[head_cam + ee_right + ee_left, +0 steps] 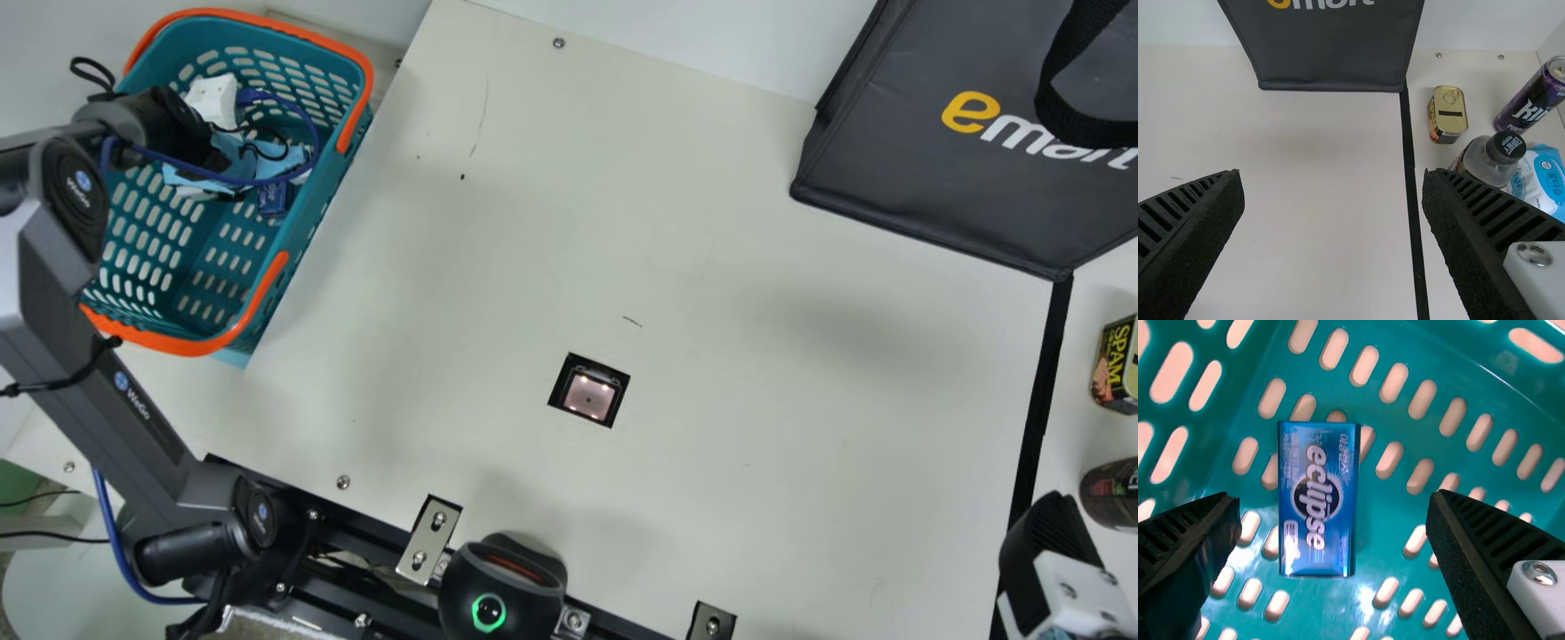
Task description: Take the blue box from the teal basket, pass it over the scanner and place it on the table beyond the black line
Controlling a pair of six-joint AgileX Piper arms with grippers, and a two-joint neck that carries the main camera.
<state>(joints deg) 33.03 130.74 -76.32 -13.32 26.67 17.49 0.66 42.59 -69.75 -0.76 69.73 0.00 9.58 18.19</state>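
In the main view my left gripper is at the teal basket, with the blue box low inside. The left wrist view shows the left gripper open, the blue box lying flat between its fingers' sides but untouched, on the slotted basket floor. A lit scanner window is set in the table. My right gripper stands at the lower right, by the black line; in the right wrist view the right gripper is open and empty.
A dark bag stands at the back right. Beyond the line are a SPAM can, a capped bottle, a purple can and a white-blue pack. A black device with a green ring sits at the near edge.
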